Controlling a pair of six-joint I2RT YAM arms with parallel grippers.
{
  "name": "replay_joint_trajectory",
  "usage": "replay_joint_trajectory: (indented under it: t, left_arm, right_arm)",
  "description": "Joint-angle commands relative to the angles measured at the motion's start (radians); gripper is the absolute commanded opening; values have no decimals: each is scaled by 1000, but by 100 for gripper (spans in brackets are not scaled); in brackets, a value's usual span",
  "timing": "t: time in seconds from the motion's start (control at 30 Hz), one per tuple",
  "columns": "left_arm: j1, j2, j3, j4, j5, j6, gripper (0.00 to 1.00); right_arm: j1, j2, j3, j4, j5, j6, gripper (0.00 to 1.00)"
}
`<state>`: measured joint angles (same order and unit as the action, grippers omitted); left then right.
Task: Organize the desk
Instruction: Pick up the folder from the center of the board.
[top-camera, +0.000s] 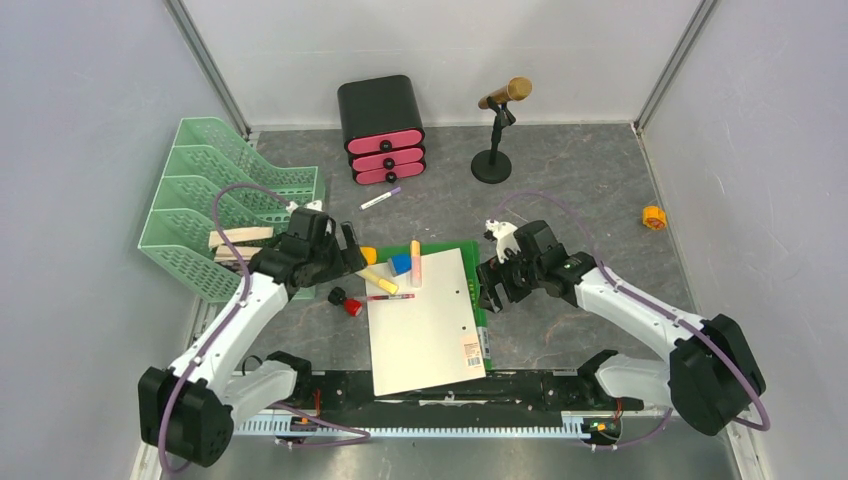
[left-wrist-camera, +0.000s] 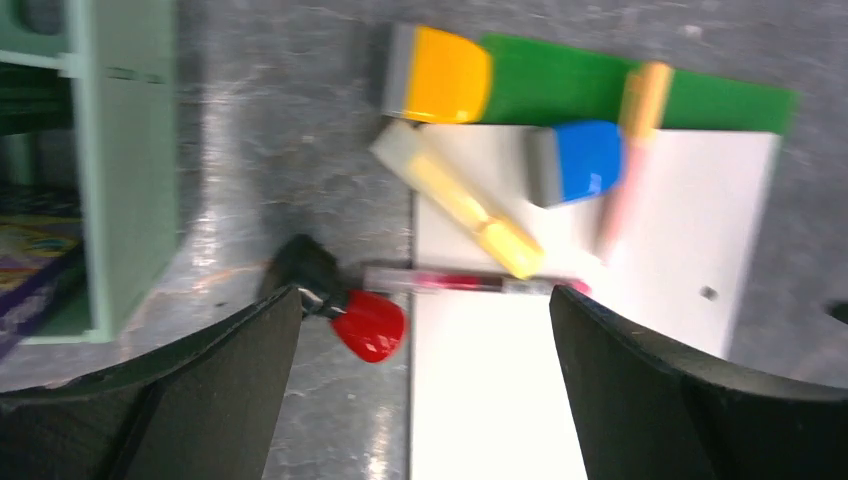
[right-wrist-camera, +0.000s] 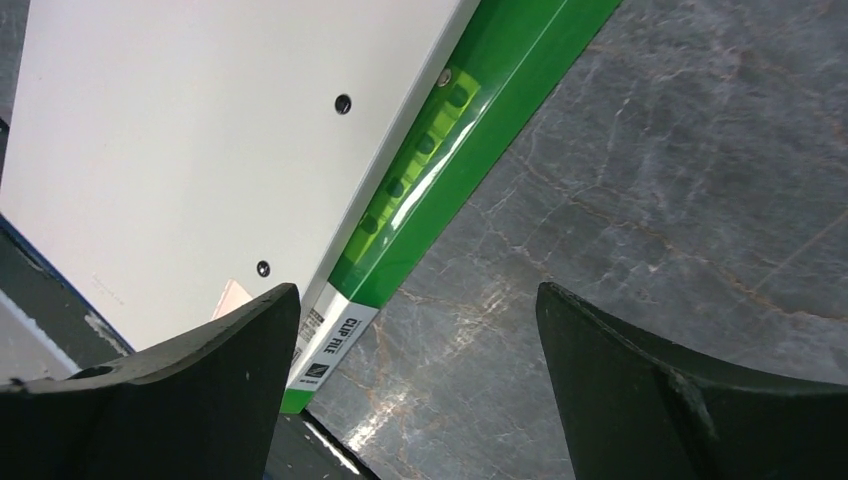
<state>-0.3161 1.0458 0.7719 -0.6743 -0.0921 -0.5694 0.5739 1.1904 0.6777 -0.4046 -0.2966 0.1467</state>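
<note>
The dark marbled desk (top-camera: 580, 180) holds a green clip file (top-camera: 481, 318) with a white sheet (top-camera: 425, 320) on top. On and beside the sheet lie a yellow highlighter (left-wrist-camera: 470, 205), a blue eraser (left-wrist-camera: 575, 160), a yellow eraser (left-wrist-camera: 445, 88), a pink-orange pen (left-wrist-camera: 630, 150) and a red pen (left-wrist-camera: 460, 283). A red-and-black clip (left-wrist-camera: 355, 315) lies on the desk left of the sheet. My left gripper (left-wrist-camera: 425, 295) is open and empty above the clip and the sheet's left edge. My right gripper (right-wrist-camera: 418, 295) is open and empty over the file's right edge (right-wrist-camera: 470, 130).
A mint-green tiered tray (top-camera: 215, 200) stands at the left. A black drawer box with pink fronts (top-camera: 382, 130) and a microphone on a stand (top-camera: 497, 130) are at the back. A purple pen (top-camera: 380, 198) lies near the drawers. An orange roll (top-camera: 654, 217) is at the right edge.
</note>
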Motion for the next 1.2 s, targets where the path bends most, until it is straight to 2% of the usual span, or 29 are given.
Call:
replay_joint_trajectory:
  t: [0.0, 0.17, 0.43, 0.6, 0.87, 1.17]
  left_arm:
    - [-1, -68, 25, 101, 240, -31, 100]
    - [-67, -109, -59, 253, 340, -174, 100]
    - [-274, -15, -111, 276, 239, -300, 100]
    - [-355, 56, -102, 216, 177, -338, 100]
    - [-429, 76, -68, -44, -10, -354, 100]
    - [-429, 42, -180, -41, 24, -402, 98]
  right_arm:
    - [-3, 19, -22, 31, -81, 31, 92]
    - [-4, 22, -48, 81, -150, 78, 87]
    - [-3, 44, -49, 102, -202, 102, 85]
    - [-3, 57, -57, 141, -228, 136, 85]
    - [-3, 124, -46, 179, -273, 139, 85]
    - [-3, 162, -77, 256, -325, 192, 80]
